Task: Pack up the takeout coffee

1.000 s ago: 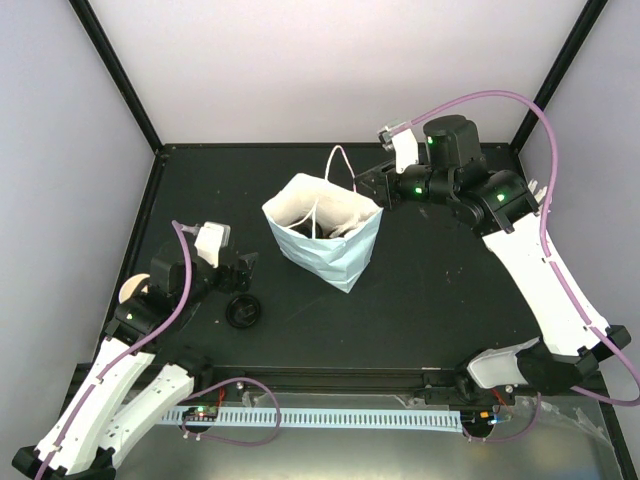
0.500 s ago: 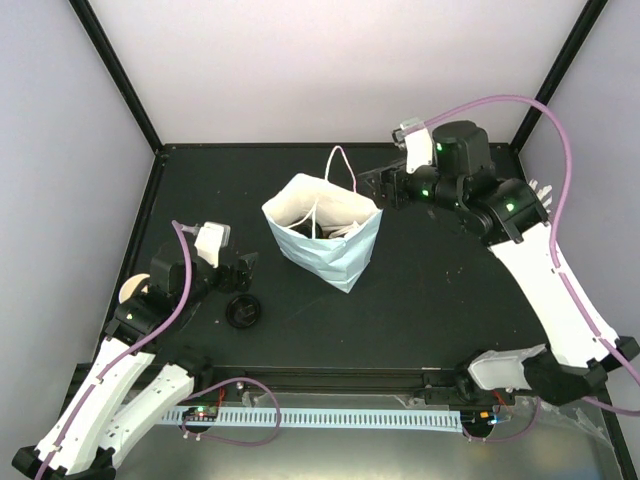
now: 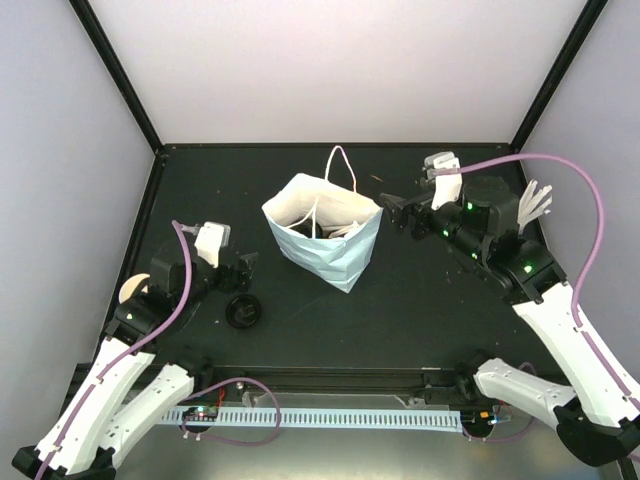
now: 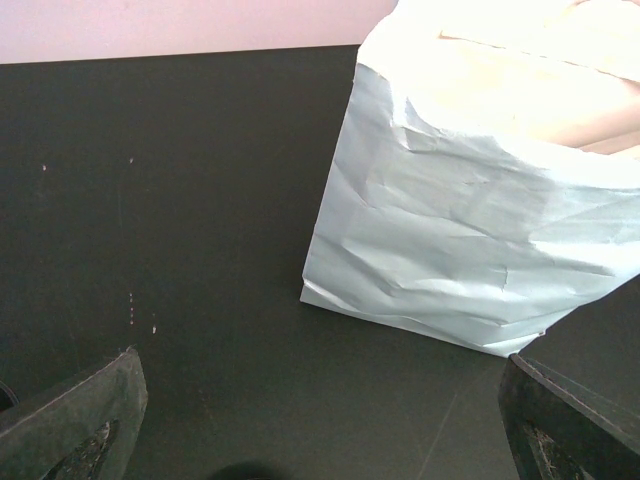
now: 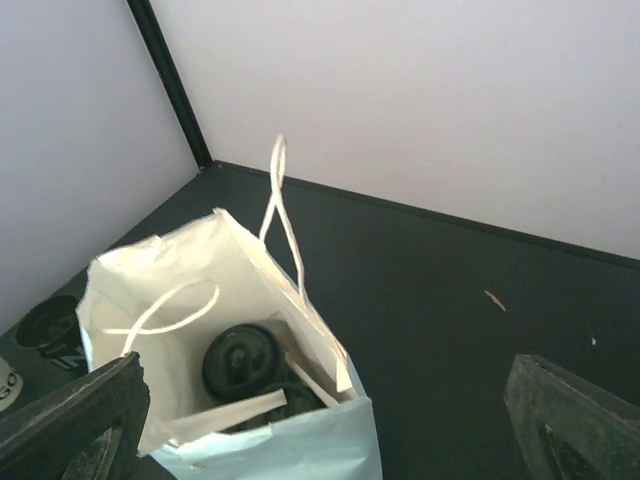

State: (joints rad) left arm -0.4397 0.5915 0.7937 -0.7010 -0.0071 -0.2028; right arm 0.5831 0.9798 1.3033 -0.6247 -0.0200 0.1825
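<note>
Landmark: the light-blue paper bag [image 3: 330,250] with white rope handles [image 5: 283,215] stood open-mouthed on the black worktop [image 3: 430,300]; you can place everything else from it.
Task's thing: a black round plastic lid [image 5: 243,362] lay deep inside the bag with pale strips beside it. You could not tell whether a cup sat under it. A second black lid [image 3: 243,312] lay on the worktop to the near left of the bag, well apart from it. A cream round shape [image 3: 131,291], probably a paper cup, showed farther left, half hidden by the left arm. No pulp carrier could be made out.
Right end effector [image 3: 397,213]: it hung just beside the bag's right rim, fingers spread wide, nothing between them.
Left end effector [image 3: 241,270]: it sat low to the left of the bag, near the second black lid, fingers spread wide and empty.
Risk, bag: the paper wall was creased and soft, and one handle stood up on the far side. If you swung the right end effector across the mouth, a finger could snag that loop and tip the bag.
Risk, sticks: the fan of white sticks [image 3: 533,205] stood to the right of the bag, close by the right arm. A wide backward sweep could knock it.
Risk, loose lid: a careless push from the left could slide it into the bag's foot.
Open room: bare worktop lay near and to the right of the bag, and behind it up to the back wall [image 3: 340,70].
</note>
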